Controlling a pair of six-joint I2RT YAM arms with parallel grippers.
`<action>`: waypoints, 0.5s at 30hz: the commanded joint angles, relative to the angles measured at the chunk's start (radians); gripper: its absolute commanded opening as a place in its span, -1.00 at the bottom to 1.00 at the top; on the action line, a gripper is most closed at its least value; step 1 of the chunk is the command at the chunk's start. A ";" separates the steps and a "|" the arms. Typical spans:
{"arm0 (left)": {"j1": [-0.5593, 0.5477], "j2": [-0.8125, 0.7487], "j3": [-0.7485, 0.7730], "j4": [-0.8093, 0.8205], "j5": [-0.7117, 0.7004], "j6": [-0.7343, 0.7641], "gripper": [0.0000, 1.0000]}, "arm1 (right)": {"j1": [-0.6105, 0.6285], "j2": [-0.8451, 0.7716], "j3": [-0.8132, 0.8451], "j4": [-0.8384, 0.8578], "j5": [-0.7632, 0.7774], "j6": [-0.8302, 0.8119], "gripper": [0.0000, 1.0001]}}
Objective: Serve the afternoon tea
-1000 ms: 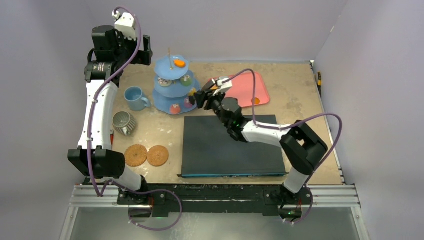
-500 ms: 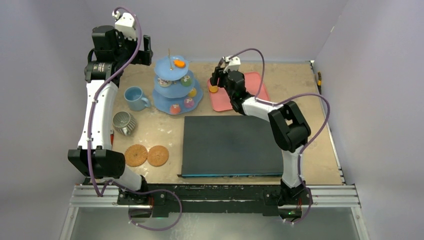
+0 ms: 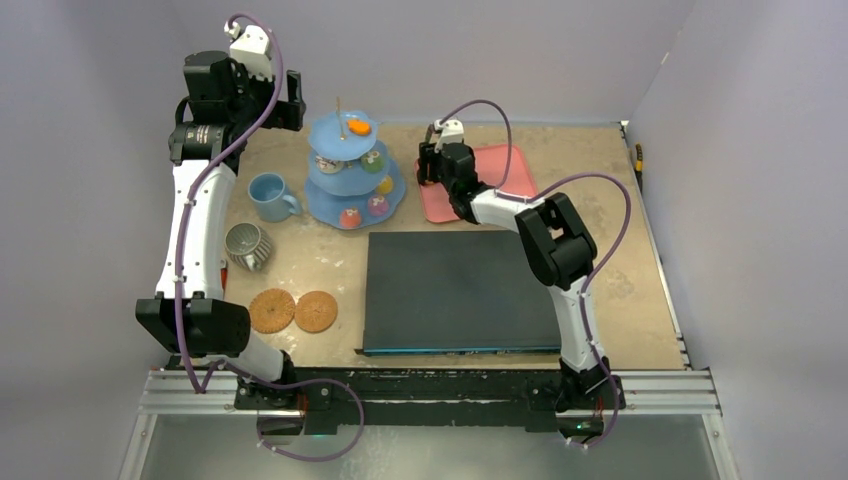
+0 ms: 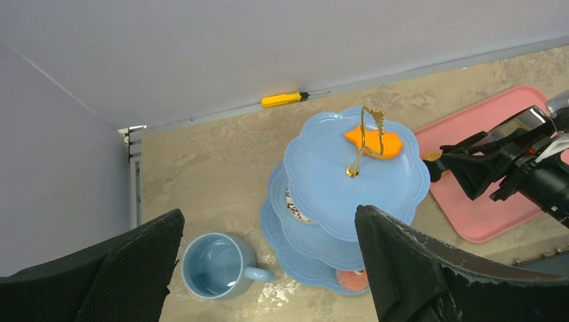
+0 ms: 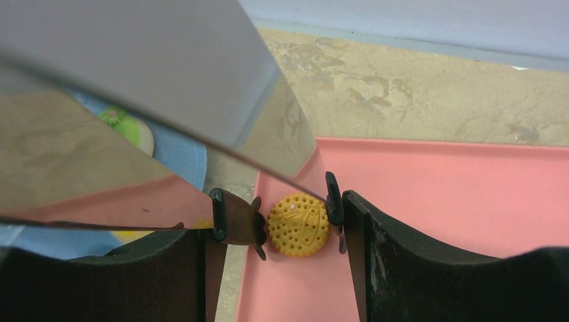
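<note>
Top view: your right gripper hung over the left end of the pink tray, beside the 3-tier stand. Left wrist: the jaws of your left gripper stood wide apart, empty, above stand and mug. Right wrist: jaws held tongs open around 1 yellow biscuit on the tray.

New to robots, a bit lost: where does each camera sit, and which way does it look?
Top external: high behind the robot, looking down on the table; left arm and right arm show whole.
Left wrist: raised far left, looking down at the stand and mug; its open fingers edge the view.
Right wrist: low over the pink tray; its fingers hold tongs open around a yellow biscuit.
Shared: stand and tray, all three.
</note>
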 commanded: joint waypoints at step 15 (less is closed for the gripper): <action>0.006 -0.019 0.029 0.019 0.003 0.017 0.99 | 0.001 0.042 0.128 -0.051 0.019 -0.031 0.25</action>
